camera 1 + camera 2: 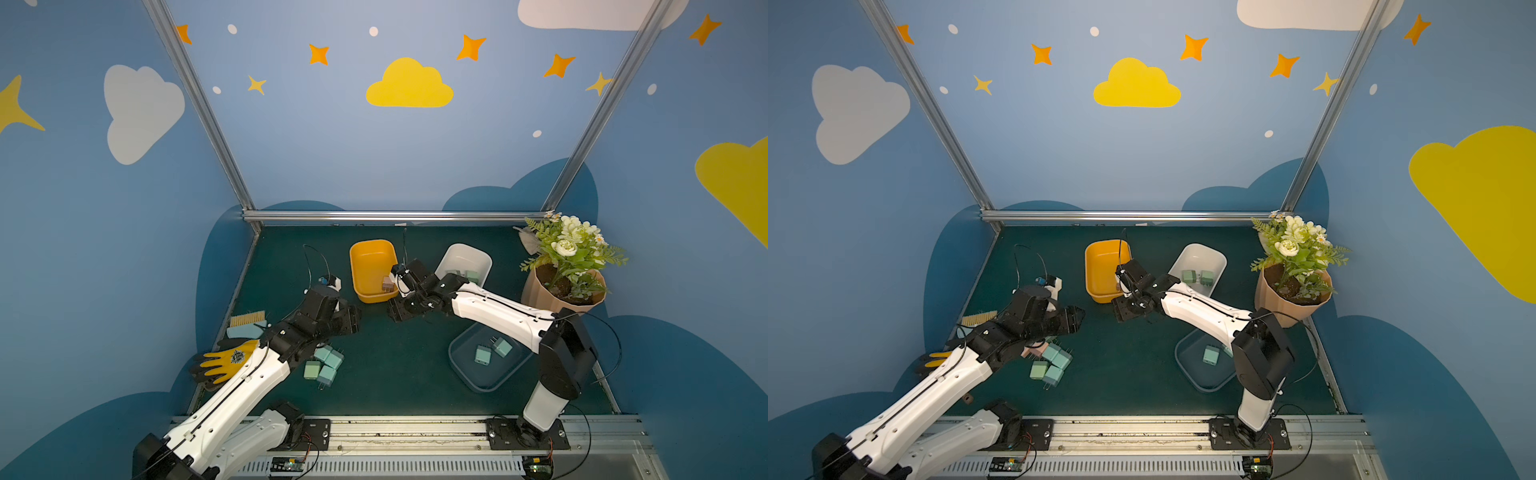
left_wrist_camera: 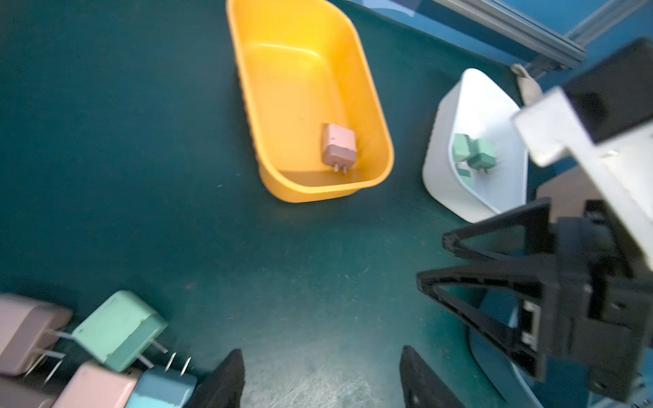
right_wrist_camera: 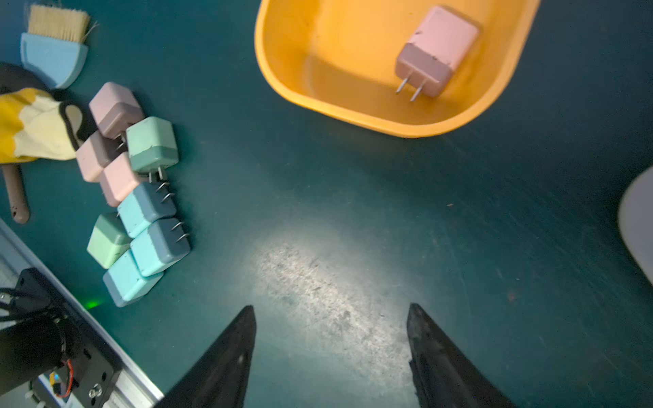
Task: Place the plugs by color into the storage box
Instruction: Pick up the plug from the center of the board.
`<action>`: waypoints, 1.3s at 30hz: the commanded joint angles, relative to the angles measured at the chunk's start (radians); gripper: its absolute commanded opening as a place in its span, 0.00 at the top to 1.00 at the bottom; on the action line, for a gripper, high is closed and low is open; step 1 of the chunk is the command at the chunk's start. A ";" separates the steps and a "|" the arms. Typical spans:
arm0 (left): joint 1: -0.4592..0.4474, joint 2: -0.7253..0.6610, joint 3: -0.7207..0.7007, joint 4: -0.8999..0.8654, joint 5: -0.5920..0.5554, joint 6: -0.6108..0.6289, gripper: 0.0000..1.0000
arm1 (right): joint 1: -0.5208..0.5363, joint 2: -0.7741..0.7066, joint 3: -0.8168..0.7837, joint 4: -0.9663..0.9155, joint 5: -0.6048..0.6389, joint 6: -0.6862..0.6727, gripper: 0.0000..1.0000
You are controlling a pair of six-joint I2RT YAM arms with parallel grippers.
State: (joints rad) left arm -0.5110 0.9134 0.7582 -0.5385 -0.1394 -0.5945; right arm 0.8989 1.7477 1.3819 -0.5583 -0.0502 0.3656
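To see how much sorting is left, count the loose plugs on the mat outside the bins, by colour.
Pink plugs: 3
Pale green plugs: 2
Light teal plugs: 3
Total: 8 loose plugs in view, all in one pile

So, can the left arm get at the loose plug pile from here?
Probably yes: the left gripper is open and empty, the pile lies right beside its jaws, nothing between, though it is tightly packed.
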 commanded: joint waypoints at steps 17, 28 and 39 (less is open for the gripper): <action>0.289 -0.123 -0.303 -0.021 -0.055 -0.423 0.28 | 0.057 0.035 0.063 -0.008 0.015 -0.085 0.30; 0.433 0.063 -0.247 0.060 -0.034 -0.401 0.29 | 0.058 0.088 0.125 -0.037 0.045 -0.076 0.30; 0.491 0.148 -0.206 0.161 -0.049 -0.302 0.32 | 0.057 0.122 0.147 -0.003 0.094 -0.072 0.30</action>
State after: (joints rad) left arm -0.0341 1.0328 0.5385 -0.4217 -0.1944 -0.9451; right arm 0.9531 1.8503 1.5013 -0.5644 0.0143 0.2874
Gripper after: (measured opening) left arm 0.687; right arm 0.701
